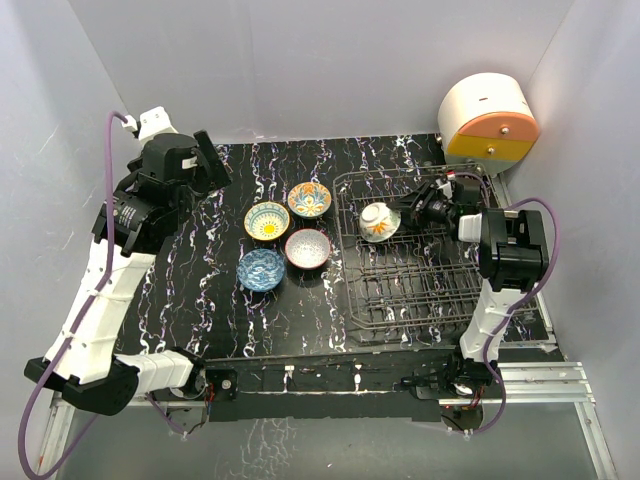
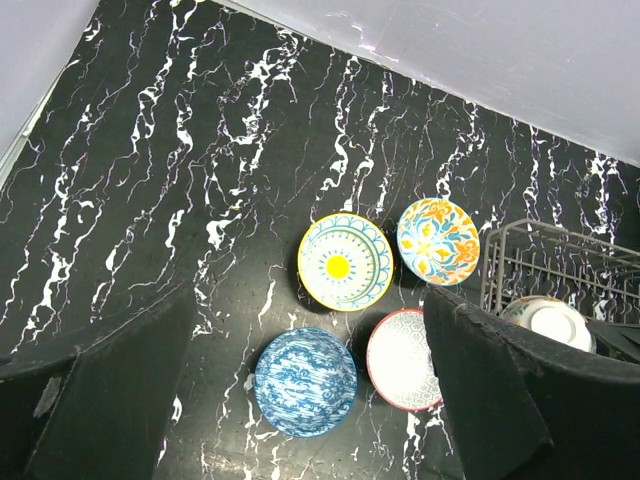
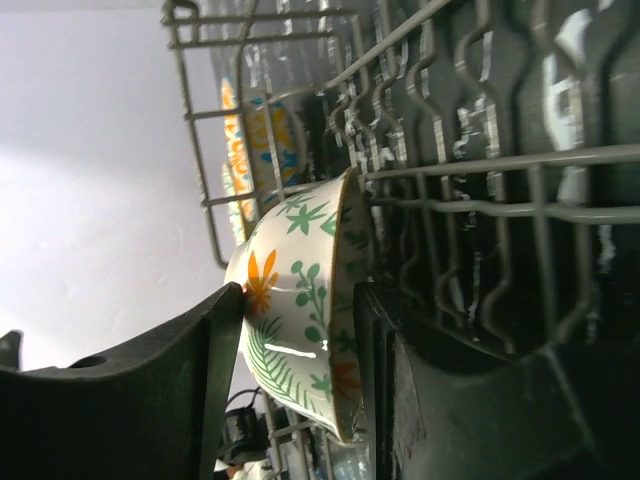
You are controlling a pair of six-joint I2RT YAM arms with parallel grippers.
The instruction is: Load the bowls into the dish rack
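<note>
- We see four bowls [image 1: 261, 269] on the table [image 1: 200, 290], left of the dish rack [image 1: 440, 295].
- One bowl [image 1: 379, 221] sits tilted in the rack's far end, with the right end effector [image 1: 418, 210] around it. We cannot tell if it squeezes.
- Far left of the rack, the left end effector [image 1: 215, 160] is wide apart.

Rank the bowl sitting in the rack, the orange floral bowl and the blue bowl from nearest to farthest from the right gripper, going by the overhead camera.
From the right gripper, in the top view:
1. racked bowl: in the dish rack, at the fingertips.
2. orange floral bowl: left of the rack, toward the back.
3. blue bowl: farthest left, nearer the arm bases.
</note>
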